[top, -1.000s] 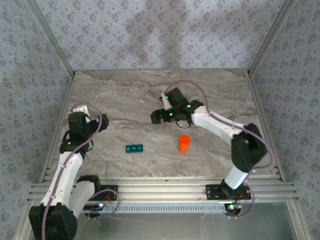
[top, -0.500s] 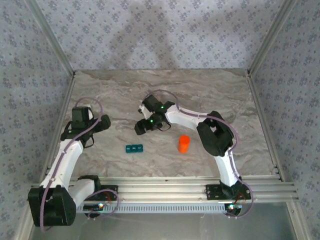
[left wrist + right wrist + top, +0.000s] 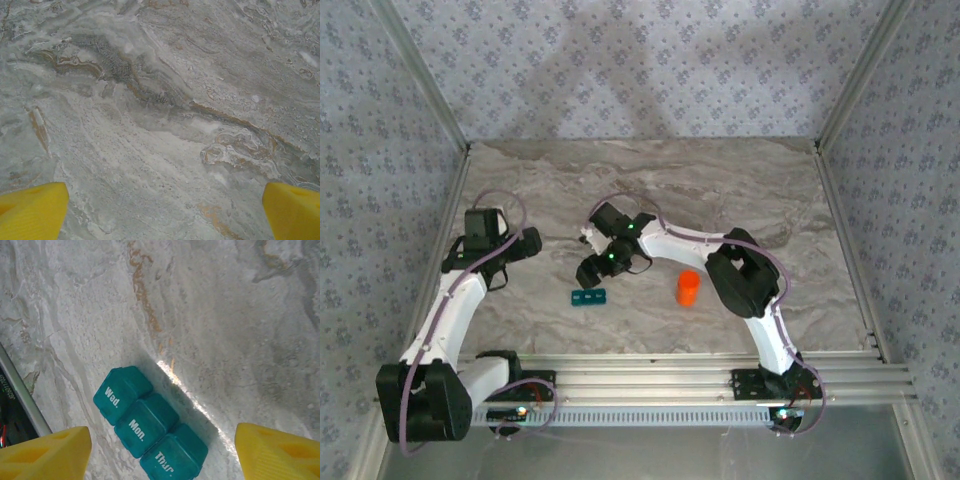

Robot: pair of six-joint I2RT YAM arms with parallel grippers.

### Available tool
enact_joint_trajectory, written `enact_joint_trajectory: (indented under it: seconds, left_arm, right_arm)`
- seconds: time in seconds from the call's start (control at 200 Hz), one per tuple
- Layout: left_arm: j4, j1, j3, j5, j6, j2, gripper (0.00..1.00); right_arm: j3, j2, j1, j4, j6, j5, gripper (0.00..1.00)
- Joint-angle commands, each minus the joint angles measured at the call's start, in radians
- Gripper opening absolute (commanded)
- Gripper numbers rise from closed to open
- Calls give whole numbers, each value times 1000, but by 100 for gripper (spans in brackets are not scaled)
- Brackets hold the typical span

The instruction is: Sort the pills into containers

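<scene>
My right gripper (image 3: 160,452) stands wide, holding nothing, with the teal pill box (image 3: 145,430) low at six o'clock between its fingers, lids shut. It looks like light, stiff, slick plastic; I'd pinch its long sides. Farther off at nine, my left gripper (image 3: 160,210) gapes empty.

pill box (image 3: 143,426) contents hidden, corner cropped

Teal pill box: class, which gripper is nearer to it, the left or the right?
Right. The right gripper hangs just beyond the teal pill box, nearly over it. The left gripper is well off to the box's left, above the marble table.
</scene>
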Motion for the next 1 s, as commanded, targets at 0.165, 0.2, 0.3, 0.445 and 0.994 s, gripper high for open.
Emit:
enact_joint_trajectory:
  seconds: [0.165, 0.2, 0.3, 0.445, 0.994]
  left_arm:
    - [-26, -7, 39, 15, 17, 7, 99]
    - [-27, -6, 41, 15, 19, 7, 99]
    - [-33, -7, 43, 16, 25, 7, 99]
    - [-39, -6, 42, 15, 32, 3, 99]
    - [-30, -5, 54, 10, 29, 13, 99]
  right_arm:
    - [-23, 31, 39, -51, -41, -61, 75]
    - [-25, 31, 45, -55, -43, -61, 75]
    - [-31, 35, 60, -59, -53, -68, 74]
    - [-58, 20, 83, -82, -63, -64, 72]
    - [-77, -4, 146, -121, -83, 223, 73]
